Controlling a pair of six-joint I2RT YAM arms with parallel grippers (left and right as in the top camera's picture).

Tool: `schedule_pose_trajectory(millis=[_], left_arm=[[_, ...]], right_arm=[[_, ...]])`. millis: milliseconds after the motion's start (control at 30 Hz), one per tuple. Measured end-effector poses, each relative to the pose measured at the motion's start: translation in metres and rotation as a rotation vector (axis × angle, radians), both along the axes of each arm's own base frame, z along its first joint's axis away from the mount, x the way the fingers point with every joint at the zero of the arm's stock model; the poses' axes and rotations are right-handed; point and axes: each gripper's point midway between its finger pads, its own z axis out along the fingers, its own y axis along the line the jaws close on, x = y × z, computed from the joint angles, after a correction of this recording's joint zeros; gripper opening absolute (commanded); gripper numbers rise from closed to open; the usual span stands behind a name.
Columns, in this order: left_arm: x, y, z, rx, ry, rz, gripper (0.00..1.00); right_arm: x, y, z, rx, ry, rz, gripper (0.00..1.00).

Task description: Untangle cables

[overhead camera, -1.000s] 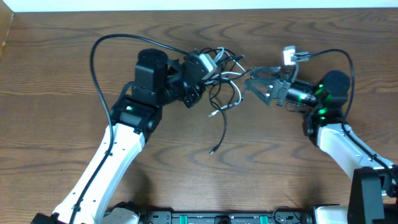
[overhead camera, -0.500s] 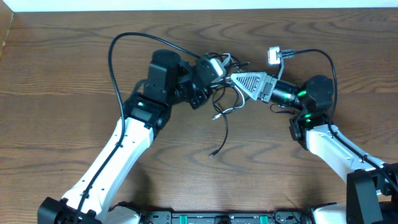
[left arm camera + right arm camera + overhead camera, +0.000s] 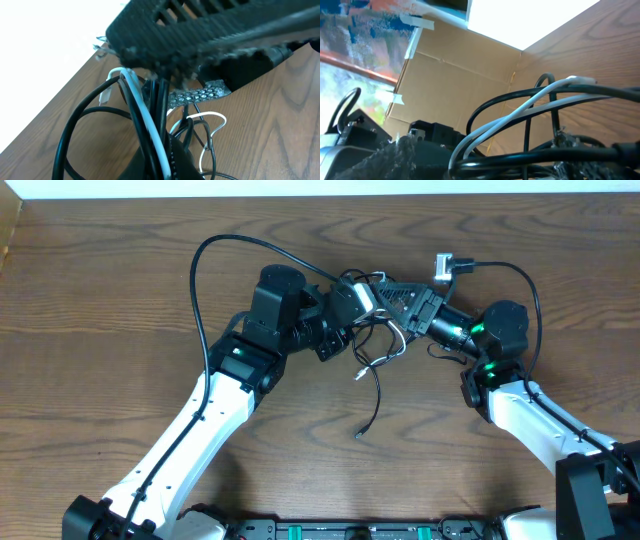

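left tool: is clamped fully shut on the cables.
cables: 1 tangled bundle, black cords with 1 white, is held at the left tool; loose ends hang in the air below it.
right tool: is set just beside the left tool, jaws parted wide around the same bundle.

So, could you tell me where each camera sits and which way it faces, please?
Overhead: above the table, facing straight down; both arms, left gripper and right gripper at the cables.
Left wrist: on the left arm, facing the clamped cables; own finger below.
Right wrist: on the right arm, facing low across the table toward a cardboard wall; own fingers blurred below.
Shared: both wrist views show the white cable.
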Motion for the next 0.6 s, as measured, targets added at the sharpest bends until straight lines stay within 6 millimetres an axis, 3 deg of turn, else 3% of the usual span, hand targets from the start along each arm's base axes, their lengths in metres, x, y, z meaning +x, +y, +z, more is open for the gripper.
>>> schedule_pose_trajectory(millis=[600], left_arm=[[-0.012,-0.015,0.000,0.008,-0.010,-0.049,0.08]], right_arm=[[0.004,-0.002,0.000,0.009,0.012,-0.026,0.46]])
